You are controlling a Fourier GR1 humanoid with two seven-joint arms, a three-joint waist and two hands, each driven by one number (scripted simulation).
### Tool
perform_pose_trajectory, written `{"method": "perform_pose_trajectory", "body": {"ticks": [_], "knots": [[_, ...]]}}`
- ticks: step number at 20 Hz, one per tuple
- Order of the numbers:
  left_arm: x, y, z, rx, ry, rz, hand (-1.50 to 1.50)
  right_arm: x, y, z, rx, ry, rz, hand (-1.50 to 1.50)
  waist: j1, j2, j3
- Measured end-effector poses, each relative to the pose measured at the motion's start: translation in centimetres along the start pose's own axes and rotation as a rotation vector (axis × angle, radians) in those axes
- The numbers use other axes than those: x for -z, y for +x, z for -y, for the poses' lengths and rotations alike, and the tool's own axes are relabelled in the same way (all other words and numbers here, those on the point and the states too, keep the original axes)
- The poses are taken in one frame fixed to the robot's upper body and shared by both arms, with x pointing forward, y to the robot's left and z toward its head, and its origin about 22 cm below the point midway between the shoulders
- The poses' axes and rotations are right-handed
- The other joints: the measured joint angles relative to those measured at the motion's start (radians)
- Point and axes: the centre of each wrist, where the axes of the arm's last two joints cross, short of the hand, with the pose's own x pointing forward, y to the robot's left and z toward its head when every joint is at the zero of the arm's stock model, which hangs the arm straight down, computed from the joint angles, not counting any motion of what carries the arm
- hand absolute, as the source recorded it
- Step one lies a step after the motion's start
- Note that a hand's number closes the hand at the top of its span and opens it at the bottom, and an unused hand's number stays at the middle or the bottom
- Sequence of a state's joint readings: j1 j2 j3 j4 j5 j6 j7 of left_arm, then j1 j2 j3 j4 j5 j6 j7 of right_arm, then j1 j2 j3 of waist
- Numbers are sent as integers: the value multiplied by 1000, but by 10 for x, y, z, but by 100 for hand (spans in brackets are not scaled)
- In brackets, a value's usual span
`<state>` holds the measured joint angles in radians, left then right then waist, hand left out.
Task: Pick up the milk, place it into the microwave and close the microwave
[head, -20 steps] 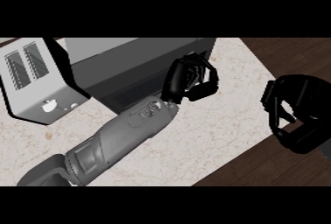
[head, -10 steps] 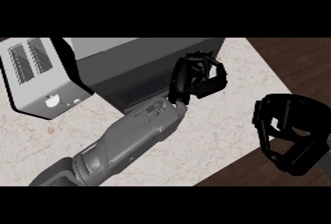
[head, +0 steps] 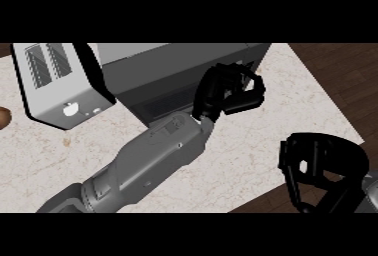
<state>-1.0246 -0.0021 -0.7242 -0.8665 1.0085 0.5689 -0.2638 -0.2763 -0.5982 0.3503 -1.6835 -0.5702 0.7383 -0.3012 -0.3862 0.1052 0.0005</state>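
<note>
No milk shows anywhere in the head view. The dark grey microwave [head: 177, 67] stands at the top middle, and its dark front [head: 159, 102] faces me. My left hand [head: 229, 92] is at the right end of that front, fingers loosely bent with nothing between them. The left forearm [head: 148, 160] runs up to it from the lower left. My right hand [head: 321, 167] hangs at the lower right, over the counter's corner. Its fingers are relaxed and it holds nothing.
A silver toaster [head: 59, 85] stands left of the microwave, close against it. A small brown thing [head: 3, 117] peeks in at the left edge. The pale stone counter [head: 251, 150] ends at the right, where dark wooden floor [head: 339, 75] shows.
My right hand has drawn back down and to the left, toward the lower edge. The left hand has stayed at the microwave's front, shifting only slightly.
</note>
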Motion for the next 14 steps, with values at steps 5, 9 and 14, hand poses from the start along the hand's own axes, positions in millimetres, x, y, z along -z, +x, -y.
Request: {"method": "perform_pose_trajectory", "body": {"ticks": [5, 9, 14], "knots": [[-3, -7, -4, -66, -72, -15, 150, 0, -5, -17, 28, -6, 25, 150, 26, -8, 1], [-4, -13, -8, -112, -123, -23, 150, 0, -7, -29, 38, -12, 36, 150, 43, -13, 0], [-6, -21, -13, -152, -168, -24, 150, 1, -8, -45, 46, -18, 51, 150, 58, -20, 0]]}}
